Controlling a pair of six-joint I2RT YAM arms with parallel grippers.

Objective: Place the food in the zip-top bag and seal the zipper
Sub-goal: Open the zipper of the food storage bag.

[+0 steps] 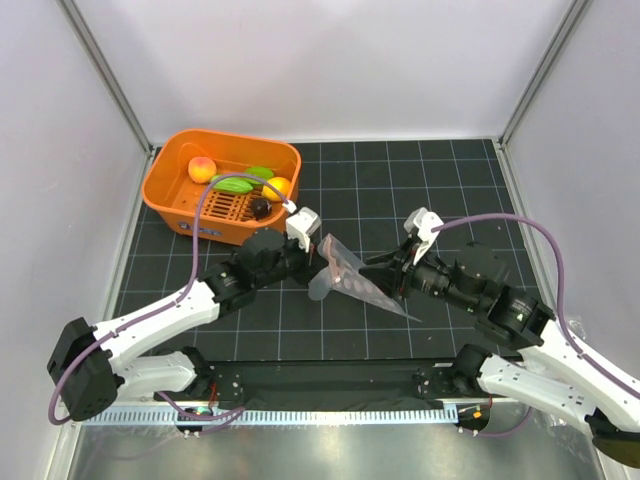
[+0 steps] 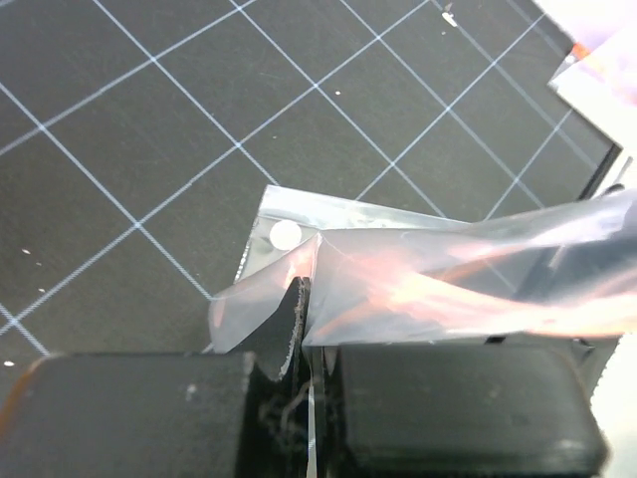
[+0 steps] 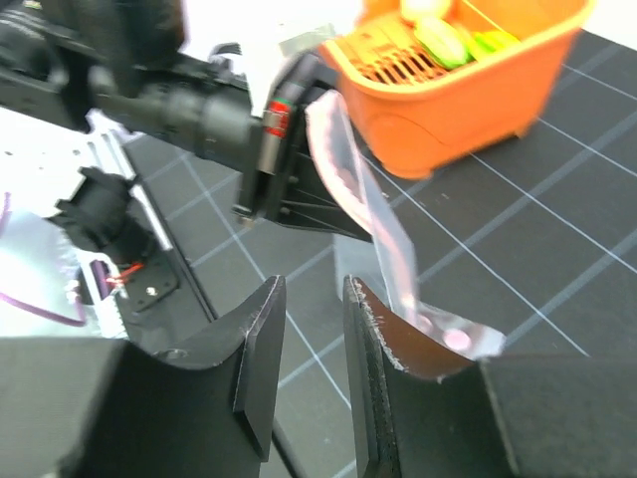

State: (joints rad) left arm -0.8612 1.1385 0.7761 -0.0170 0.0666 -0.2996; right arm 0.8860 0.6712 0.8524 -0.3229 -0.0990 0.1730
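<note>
The clear zip-top bag (image 1: 350,275) hangs above the mat between both grippers. My left gripper (image 1: 314,256) is shut on its left edge; in the left wrist view the film is pinched between the closed jaws (image 2: 304,299). The pink zipper (image 3: 390,239) runs up the bag's mouth. My right gripper (image 1: 388,277) is open; in the right wrist view (image 3: 314,299) the bag hangs beyond the fingertips, partly hidden behind one finger (image 3: 398,344), not between the jaws. The food lies in the orange basket (image 1: 175,200): a peach ball (image 1: 202,169), two green pieces (image 1: 232,185), a yellow-orange fruit (image 1: 279,187) and a dark purple piece (image 1: 259,207).
The basket stands at the back left of the black gridded mat (image 1: 400,190) and also shows in the right wrist view (image 3: 468,100). White enclosure walls rise at the back and sides. The arms' base rail (image 1: 330,410) runs along the near edge.
</note>
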